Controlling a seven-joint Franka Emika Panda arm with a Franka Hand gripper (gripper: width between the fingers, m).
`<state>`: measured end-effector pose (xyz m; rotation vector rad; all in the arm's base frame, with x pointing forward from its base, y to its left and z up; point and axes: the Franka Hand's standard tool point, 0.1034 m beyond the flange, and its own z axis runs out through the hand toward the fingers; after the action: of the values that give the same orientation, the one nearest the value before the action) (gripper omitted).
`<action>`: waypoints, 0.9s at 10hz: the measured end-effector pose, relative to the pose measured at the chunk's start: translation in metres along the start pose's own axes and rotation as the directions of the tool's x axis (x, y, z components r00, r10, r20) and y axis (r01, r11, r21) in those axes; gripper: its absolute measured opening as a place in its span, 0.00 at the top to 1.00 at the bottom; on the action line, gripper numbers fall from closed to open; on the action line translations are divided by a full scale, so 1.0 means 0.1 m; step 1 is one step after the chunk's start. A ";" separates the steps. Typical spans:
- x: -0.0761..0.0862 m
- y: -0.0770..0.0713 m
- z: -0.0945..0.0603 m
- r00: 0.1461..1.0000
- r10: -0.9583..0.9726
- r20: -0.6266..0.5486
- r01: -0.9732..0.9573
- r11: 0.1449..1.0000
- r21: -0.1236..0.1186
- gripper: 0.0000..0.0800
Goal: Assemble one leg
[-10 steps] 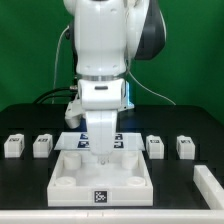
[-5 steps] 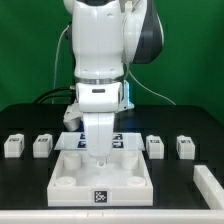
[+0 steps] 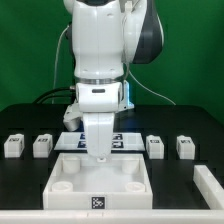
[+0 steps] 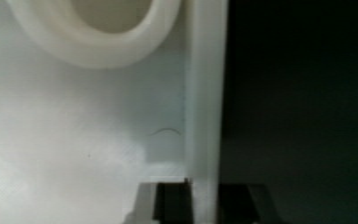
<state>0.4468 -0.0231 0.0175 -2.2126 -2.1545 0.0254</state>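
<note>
The large white square top (image 3: 130, 197) lies in front of the arm's base, with round sockets in its corners and a tag on its near wall. My gripper (image 3: 100, 153) points straight down on its far rim. In the wrist view the gripper (image 4: 206, 205) has its two dark fingers either side of the thin rim (image 4: 204, 110), shut on it, and one socket (image 4: 105, 35) shows. Four legs stand apart from the gripper: two at the exterior view's left (image 3: 12, 146) (image 3: 42, 146) and two at its right (image 3: 155, 147) (image 3: 185, 148).
The marker board (image 3: 125, 141) lies flat behind the top, partly hidden by the arm. A white bar (image 3: 210, 186) lies near the front at the exterior view's right. Black table all round.
The top has slid a little toward the front of the table, with the gripper closing on its far rim. The legs have not moved.
</note>
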 end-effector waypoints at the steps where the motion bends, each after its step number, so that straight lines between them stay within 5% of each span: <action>1: 0.00 0.00 0.00 1.000 0.000 0.000 0.000 1.000 0.000 0.93; 6: 0.01 0.00 0.00 1.000 0.002 0.000 -0.002 1.000 0.000 0.93; 9: 0.48 0.12 0.01 1.000 0.009 -0.025 -0.009 1.000 -0.021 0.93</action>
<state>0.4605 0.0246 0.0173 -2.2215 -2.1423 -0.0248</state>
